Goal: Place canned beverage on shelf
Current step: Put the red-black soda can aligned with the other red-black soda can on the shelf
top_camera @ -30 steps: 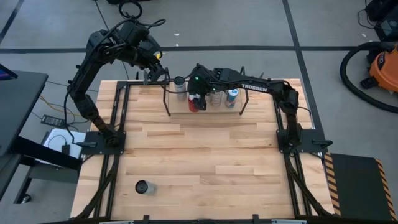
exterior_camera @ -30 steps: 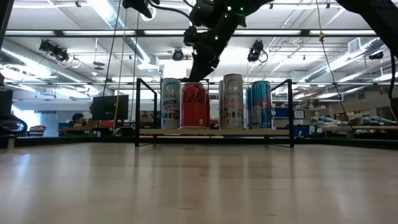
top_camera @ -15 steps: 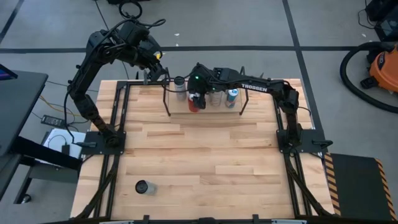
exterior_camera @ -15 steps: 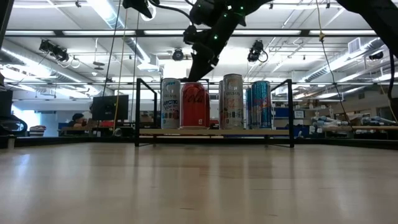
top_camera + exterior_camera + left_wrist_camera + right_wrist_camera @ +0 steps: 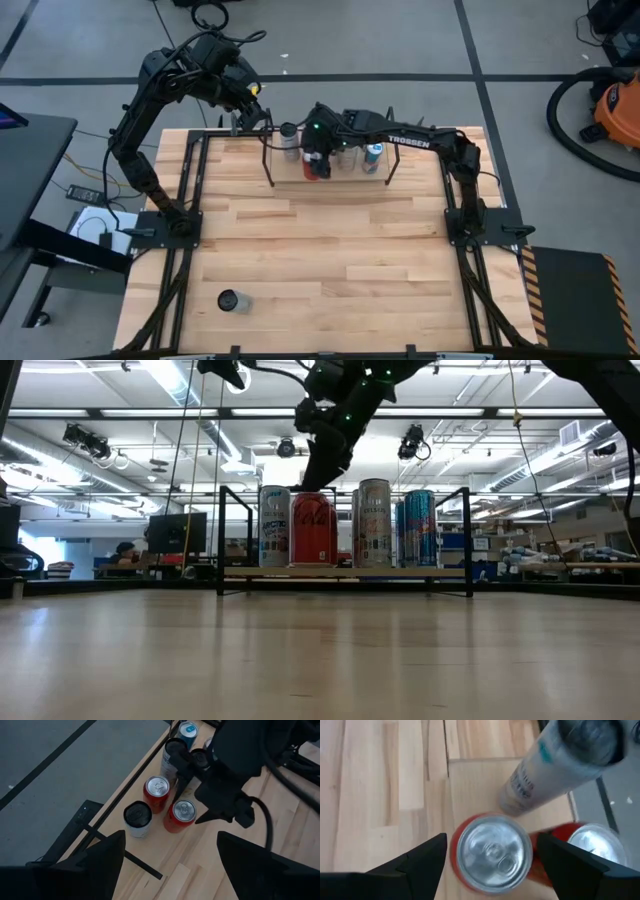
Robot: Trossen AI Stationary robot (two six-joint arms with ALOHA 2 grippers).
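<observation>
The shelf [image 5: 332,178], a light board on thin black rod frames, stands at the table's far edge; it also shows in the low view [image 5: 345,572]. Several cans stand upright on it. One of them is a red can [image 5: 313,530], between a white can [image 5: 275,525] and a silver can [image 5: 374,520]. My right gripper [image 5: 492,837] is open just above the red can's top [image 5: 492,854], one finger on either side, apart from it. My left gripper [image 5: 170,834] is open and empty, high over the table's far left corner [image 5: 245,100].
A second red can [image 5: 157,790] and a blue can [image 5: 418,525] also stand on the shelf. A lone dark-topped can [image 5: 230,300] stands near the table's near left corner. Bare wooden tabletop [image 5: 330,260] lies between it and the shelf.
My right gripper has stayed just above the red can, still open. The can stays upright on the shelf.
</observation>
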